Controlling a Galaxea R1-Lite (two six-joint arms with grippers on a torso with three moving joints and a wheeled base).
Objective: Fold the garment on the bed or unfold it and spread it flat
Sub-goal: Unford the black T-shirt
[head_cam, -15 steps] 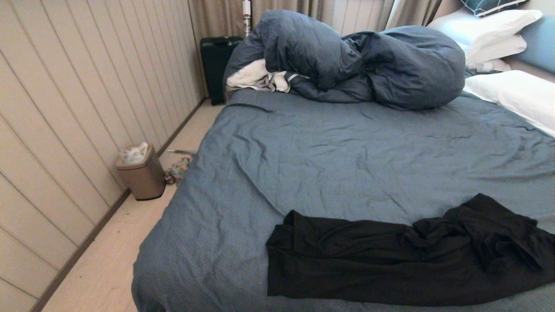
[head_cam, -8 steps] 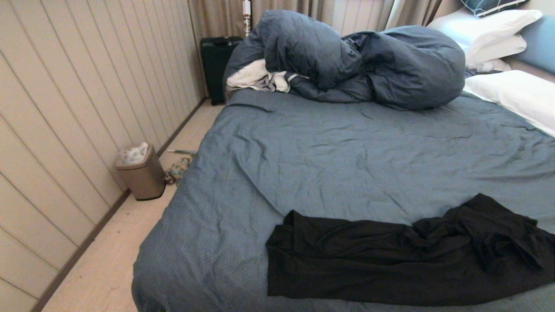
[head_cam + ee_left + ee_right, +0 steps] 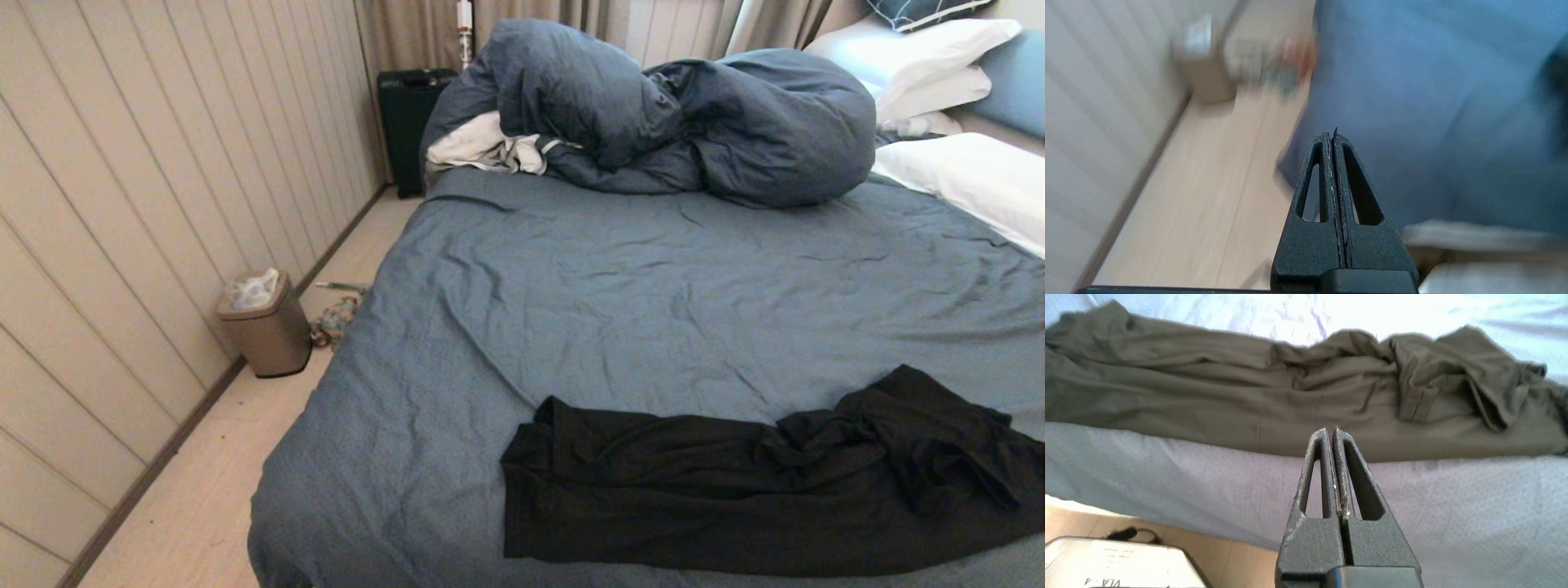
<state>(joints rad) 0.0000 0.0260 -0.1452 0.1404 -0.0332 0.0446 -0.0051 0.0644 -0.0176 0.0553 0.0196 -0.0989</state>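
— Both grippers first: where are they, from the head view?

— Neither of mine shows there. What I see is the bed with its wrinkled blue sheet, and the black T-shirt lying along the bed's near edge, toward the right, bunched up at its right end. The blue duvet is heaped at the far side of the bed, a white cloth tucked against its left, white pillows at the bed's right side. A small bin stands on the floor to the left of the bed, by the wall.

— And your left wrist view?

— My left gripper has its fingers pressed together with nothing between them. It hangs off the bed's left corner, floor and bed edge beyond it.

— Right wrist?

— My right gripper is pressed closed too and empty, poised just short of the bed's near edge, pointing at the T-shirt without touching it.
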